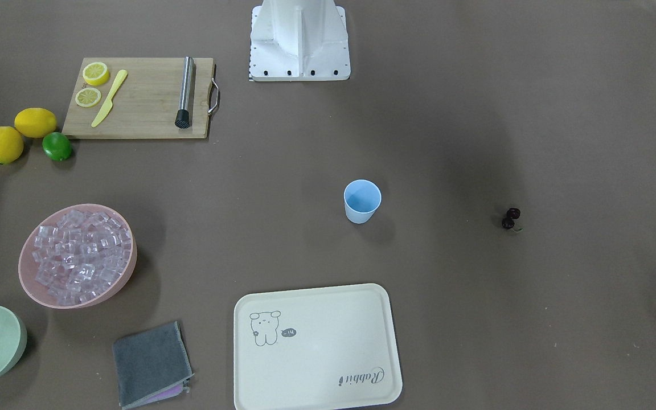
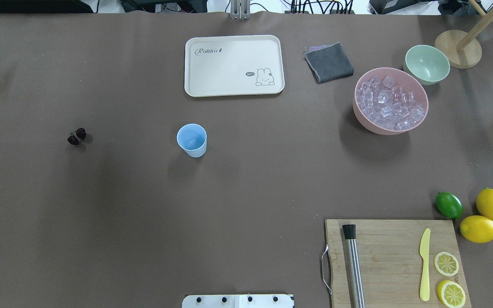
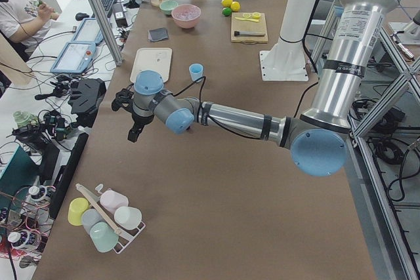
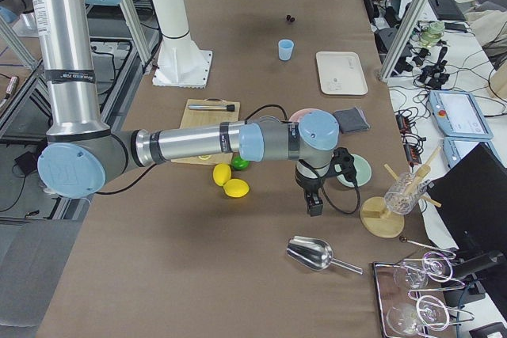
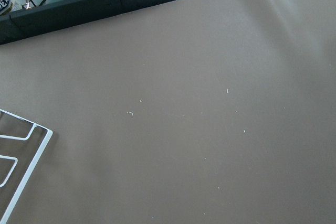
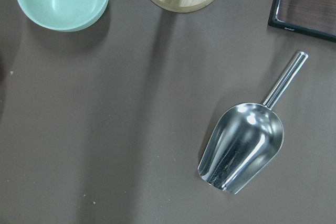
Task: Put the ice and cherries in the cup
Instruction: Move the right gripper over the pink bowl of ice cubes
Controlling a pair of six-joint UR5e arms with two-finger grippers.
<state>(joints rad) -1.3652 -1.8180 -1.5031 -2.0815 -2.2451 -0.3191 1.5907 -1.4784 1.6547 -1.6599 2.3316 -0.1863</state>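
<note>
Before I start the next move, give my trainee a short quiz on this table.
1. True or false: the cherries lie on the table, apart from the cup.
2. The ice sits in: A) the pink bowl, B) the green bowl, C) the tray.
3. Fill in: the metal scoop shows in the ___ wrist view.
Key: 1 true; 2 A; 3 right.

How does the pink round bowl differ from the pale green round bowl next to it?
The pink round bowl is clearly wider than the pale green round bowl. The pink bowl is heaped with clear ice cubes; the green bowl is empty. The pink bowl's wall looks deeper than the green bowl's. Both stand upright, open side up, and are plain in colour.
</note>
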